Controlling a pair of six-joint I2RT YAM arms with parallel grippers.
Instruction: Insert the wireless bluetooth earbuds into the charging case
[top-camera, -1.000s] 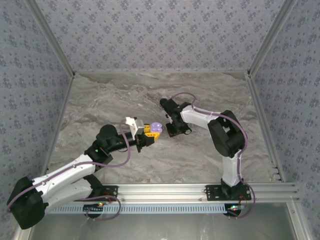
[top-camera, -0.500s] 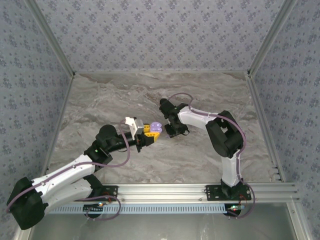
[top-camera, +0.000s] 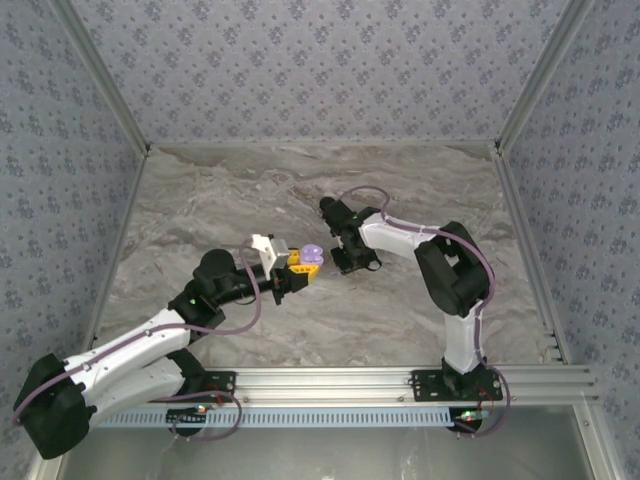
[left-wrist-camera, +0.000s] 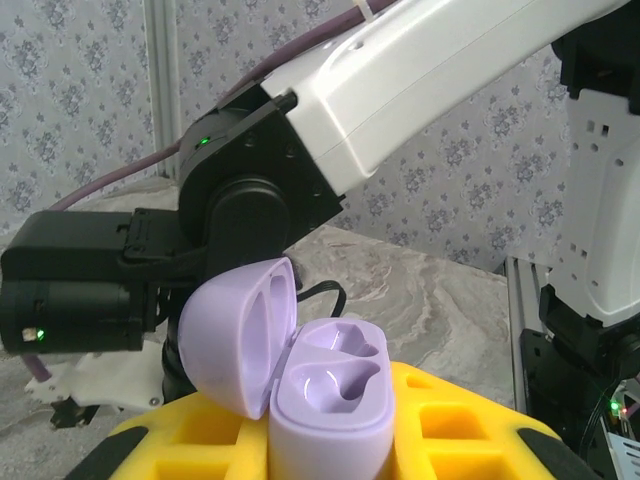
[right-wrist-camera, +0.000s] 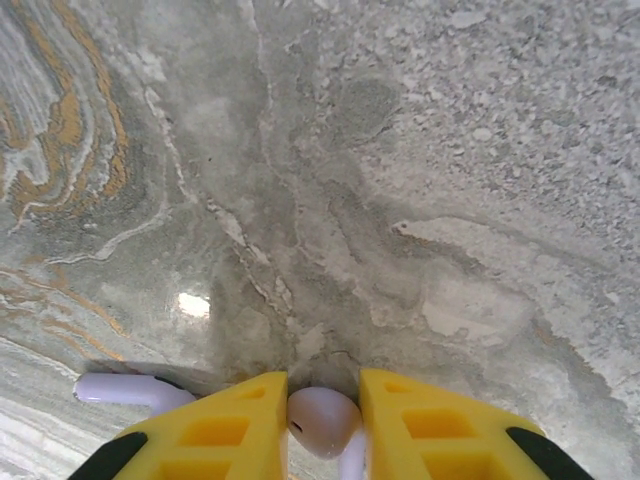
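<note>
While the left gripper (top-camera: 300, 265) pinches the open case (left-wrist-camera: 335, 400) low on its body, with the lid (left-wrist-camera: 235, 330) tipped back and both wells (left-wrist-camera: 335, 375) empty and facing up, the right gripper (right-wrist-camera: 323, 415) is down at the table (right-wrist-camera: 450, 150). Its yellow fingers (right-wrist-camera: 235, 435) are drawn in on a pale bud (right-wrist-camera: 320, 420). The bud's round head sits between the pads and seems to touch both, though its stem runs out of the wrist view, so I cannot tell how squarely it is caught or whether it has left the surface.

The step in hand is the pick. A thing this small and smooth will likely squirt out if squeezed off-centre, so the grip should settle on the head before any lift. The lift should go straight up, since the second bud (right-wrist-camera: 125, 390) lies on the table just beside the outer face of one finger and a sideways drag would knock it.

From above, the case is near the right gripper, so the carry is short. Each well is shaped for one side, so the bud must be matched to its well and turned until the stem points down into the deep end. Approach from the side away from the lid. Lower along the well's axis and let go only once the bud sits flush. The left arm's job is simply to hold the case level.
</note>
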